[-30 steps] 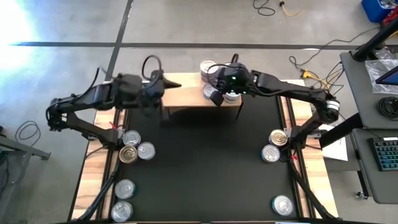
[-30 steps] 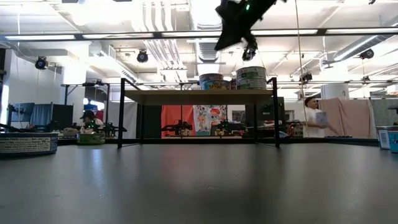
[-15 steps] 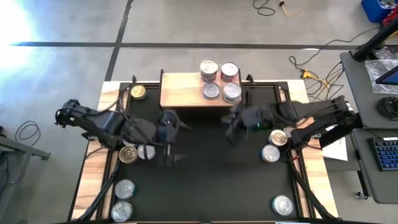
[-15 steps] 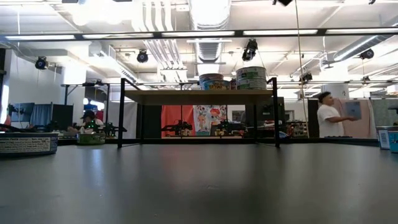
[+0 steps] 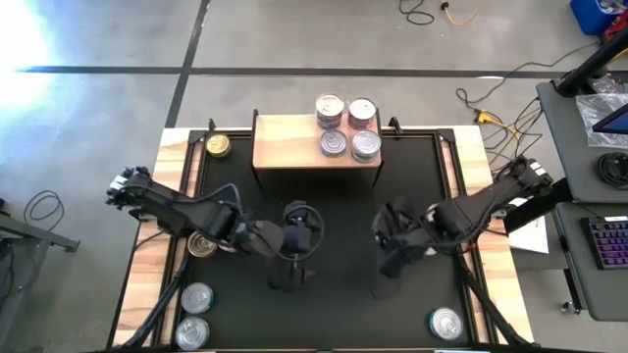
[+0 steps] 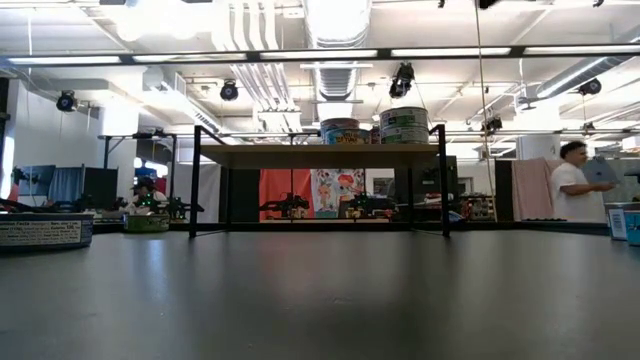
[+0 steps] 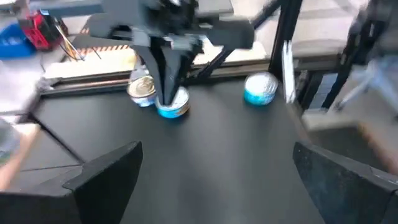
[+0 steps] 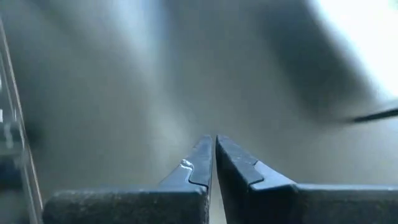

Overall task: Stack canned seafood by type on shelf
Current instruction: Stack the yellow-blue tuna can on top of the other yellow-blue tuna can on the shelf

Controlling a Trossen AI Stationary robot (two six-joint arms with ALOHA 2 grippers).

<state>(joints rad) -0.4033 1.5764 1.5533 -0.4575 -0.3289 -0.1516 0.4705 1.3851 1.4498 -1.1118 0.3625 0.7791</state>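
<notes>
The shelf (image 5: 294, 147), a light-wood board on black legs, stands at the mat's far edge, with several silver-lidded cans (image 5: 348, 127) on its right half, two of them stacked pairs in the low view (image 6: 404, 125). A gold-lidded can (image 5: 217, 145) rests on the table left of the shelf. My left gripper (image 5: 306, 230) hangs open over the mat's middle, holding nothing (image 7: 214, 155). My right gripper (image 5: 385, 235) hovers shut over the mat to its right, empty (image 8: 213, 146). Neither shows in the low view.
Loose cans lie on the mat's left side (image 5: 203, 245), (image 5: 196, 296), (image 5: 192, 331) and near right (image 5: 444, 322). The left wrist view shows two cans (image 7: 174, 106) behind my right gripper and another (image 7: 260, 87). A person stands in the room beyond (image 6: 575, 185).
Both grippers have left the shelf and swung toward the table's near edge. The left one went from the shelf's left end to the mat's middle, sinking a little. The right one went from above the shelf's cans to the mat's right middle, tipping downward. The cans have stayed put.
</notes>
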